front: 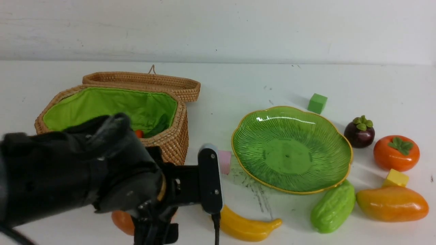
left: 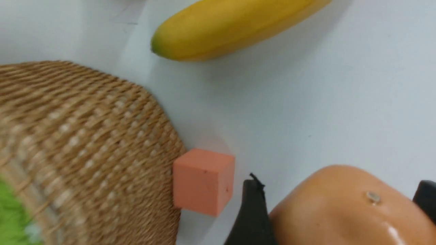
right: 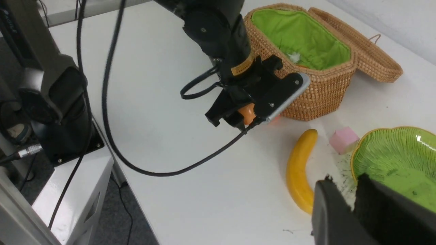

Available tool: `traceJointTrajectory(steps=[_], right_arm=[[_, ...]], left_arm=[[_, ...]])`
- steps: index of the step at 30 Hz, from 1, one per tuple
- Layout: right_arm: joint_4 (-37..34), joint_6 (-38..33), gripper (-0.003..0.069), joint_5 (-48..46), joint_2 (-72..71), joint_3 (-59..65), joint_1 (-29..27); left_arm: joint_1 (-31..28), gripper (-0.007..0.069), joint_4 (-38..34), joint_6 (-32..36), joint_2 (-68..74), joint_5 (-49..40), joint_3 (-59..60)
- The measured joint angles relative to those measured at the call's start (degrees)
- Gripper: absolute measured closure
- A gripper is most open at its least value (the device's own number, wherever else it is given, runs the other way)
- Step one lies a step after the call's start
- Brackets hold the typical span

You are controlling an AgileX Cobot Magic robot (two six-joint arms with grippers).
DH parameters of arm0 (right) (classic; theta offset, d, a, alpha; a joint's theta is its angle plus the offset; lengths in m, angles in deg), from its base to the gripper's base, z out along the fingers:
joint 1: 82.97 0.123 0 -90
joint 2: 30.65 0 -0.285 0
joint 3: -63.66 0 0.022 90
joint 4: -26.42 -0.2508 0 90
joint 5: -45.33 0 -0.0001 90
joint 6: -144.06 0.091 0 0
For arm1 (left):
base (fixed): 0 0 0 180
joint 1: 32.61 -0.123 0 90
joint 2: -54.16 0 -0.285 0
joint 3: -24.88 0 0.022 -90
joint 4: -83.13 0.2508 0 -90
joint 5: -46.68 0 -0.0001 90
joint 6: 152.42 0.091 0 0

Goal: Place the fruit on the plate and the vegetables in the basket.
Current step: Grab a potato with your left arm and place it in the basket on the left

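Standing at 10 o'clock on the bench [front: 218,88], the wicker basket [front: 173,143] is open, lid thrown back, with the pepper [front: 138,133] showing inside. The plate [front: 289,149], at 3 o'clock from it, is bare. The left arm [front: 68,170] reaches low over the basket's 6 o'clock side, where the left fingers [left: 253,217], spread wide, sit against both flanks of the potato [left: 340,207]. They seem to have hold of it, though whether it is off the bench I cannot tell. The right fingers [right: 332,211], almost closed and empty, hang off the plate's 6 o'clock side.

The job now, I judge, is carrying the potato into the basket. It is glossy and round, so a firm squeeze and a straight lift above the wicker wall before travelling toward 12 o'clock should serve.

The banana [front: 245,226] lies at the potato's 3 o'clock, the gourd [front: 332,209] at the plate's 5 o'clock. An orange cube [left: 204,180] touches the basket wall just beside the potato and could be nudged. A pink cube [front: 224,161] sits between basket and plate.
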Motion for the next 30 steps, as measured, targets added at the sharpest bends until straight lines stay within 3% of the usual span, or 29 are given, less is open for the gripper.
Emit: traceJointTrajectory(steps=[3, 7, 11, 19, 25, 30], right_arm=[[0.00, 0.00, 0.0527, 3.33, 0.00, 0.00, 0.00], [0.00, 0.00, 0.0526, 7.51, 0.00, 0.00, 0.00], [0.00, 0.00, 0.0521, 9.61, 0.00, 0.00, 0.00], [0.00, 0.00, 0.0517, 9.55, 0.00, 0.00, 0.00], [0.00, 0.00, 0.0517, 9.55, 0.00, 0.00, 0.00], [0.00, 0.00, 0.0513, 9.55, 0.00, 0.00, 0.00]], left_arm=[[0.00, 0.0085, 5.83, -5.63, -4.69, -0.03, -0.41], [-1.20, 0.0085, 19.29, -15.42, -7.44, 1.39, -2.73], [-9.31, 0.0085, 30.76, -21.52, -4.87, 9.21, -6.60], [-20.54, 0.0085, 33.38, -22.29, 5.67, 15.92, -11.80], [-21.29, 0.0078, 33.47, -23.21, 8.52, 15.29, -12.14], [-21.29, -0.0029, 33.88, -25.18, 8.47, 15.54, -12.14]])
